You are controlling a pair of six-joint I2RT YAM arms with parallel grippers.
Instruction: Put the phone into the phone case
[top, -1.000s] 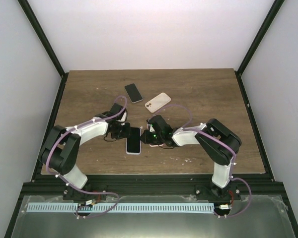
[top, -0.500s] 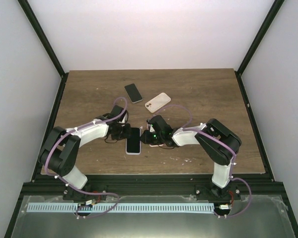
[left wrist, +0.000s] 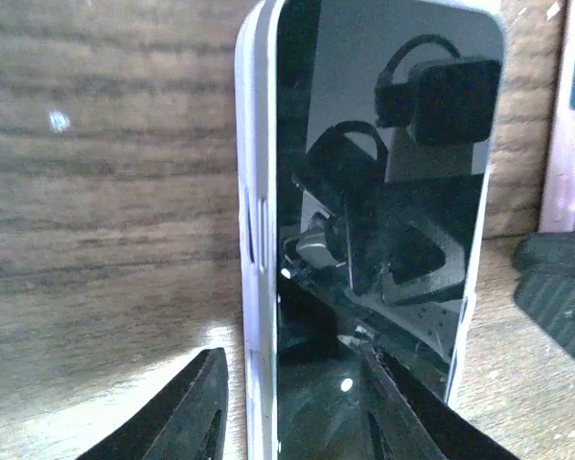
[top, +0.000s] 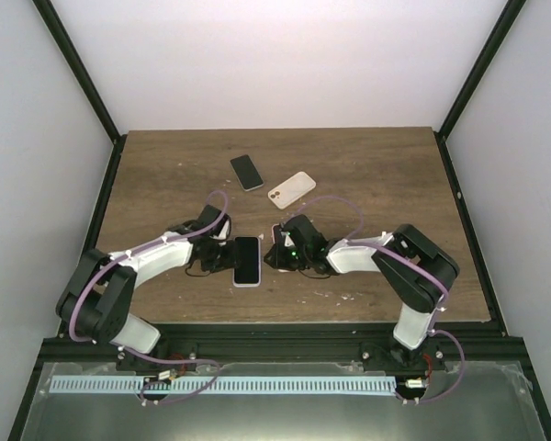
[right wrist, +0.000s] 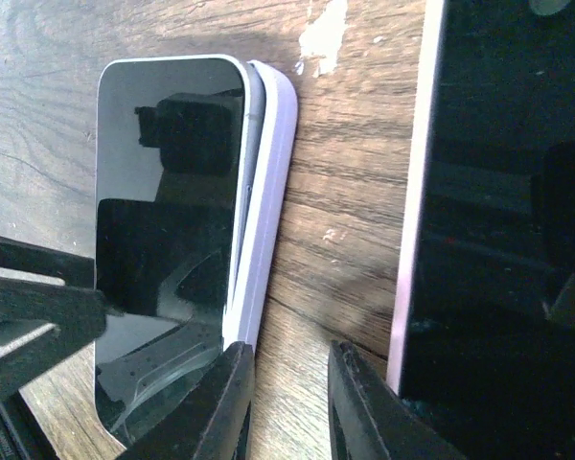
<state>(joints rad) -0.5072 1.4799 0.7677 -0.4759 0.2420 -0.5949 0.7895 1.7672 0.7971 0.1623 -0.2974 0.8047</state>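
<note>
1. The left claw (left wrist: 292,356) is partly open. Its two fingers stand apart and clamp nothing.
2. The near end of the phone (left wrist: 393,192) lies directly in front of this claw. One finger (left wrist: 206,402) stands just outside the case's edge with a thin gap, and the other is over the dark screen.
3. The phone lies flat, screen up, in the lilac phone case (left wrist: 254,144) on the wooden table (left wrist: 105,192). I cannot tell whether it is pressed in fully.
4. The right claw (right wrist: 289,351) is open only a little. Between its fingers there is only bare wood, so it holds nothing.
5. The cased phone lies just beside one finger of the right claw, close to the case's corner. I cannot tell whether they touch.
6. On the other side of the right claw lies a second phone with a pink edge (right wrist: 498,192).
7. Well beyond both claws, a dark phone (top: 247,172) and a pale case (top: 291,188) lie near each other.
</note>
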